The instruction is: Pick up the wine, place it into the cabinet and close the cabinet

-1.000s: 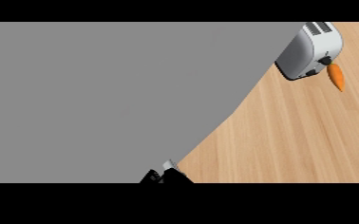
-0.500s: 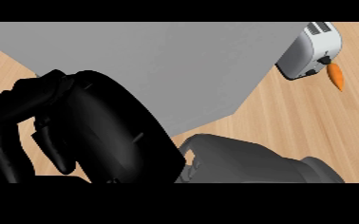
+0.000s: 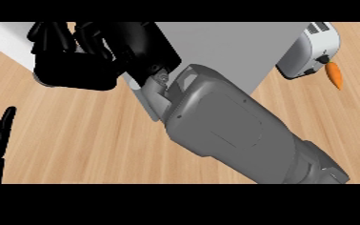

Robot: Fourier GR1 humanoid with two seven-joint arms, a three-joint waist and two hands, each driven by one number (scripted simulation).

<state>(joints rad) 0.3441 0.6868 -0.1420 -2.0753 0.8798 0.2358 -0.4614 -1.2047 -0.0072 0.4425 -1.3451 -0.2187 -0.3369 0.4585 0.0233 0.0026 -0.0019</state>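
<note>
— Anything changed over the last second?
— Plenty. Only a black tip at the near edge back then. Now filled through the middle by the right forearm (image 3: 232,128), slanting from near right up to the right hand (image 3: 77,62) at far left.
— And the fingers (image 3: 49,35)?
— Curled and bunched together up at the far edge. Nothing visibly pinched between them.
— Any sign of the wine?
— None. Not on the bare counter (image 3: 84,138), not seen in the hand. Could be hidden behind the hand, or already put away behind the grey panel (image 3: 225,47); cannot tell which.
— About that panel?
— Covered most of the left of the view a second ago. Now shrunk to a band at far centre, with the hand lying at its left edge. Looks like a cabinet door being swung, judging by that.
— Meaning for the task?
— Probably into the closing step, or near it. Worth confirming the wine first, though.
— Anything else around?
— Toaster (image 3: 308,52) and carrot (image 3: 335,75) at far right, placed as before, well apart from the arm. Also a thin black sliver at the left edge, likely the left hand (image 3: 5,128); too little showing to say more.
</note>
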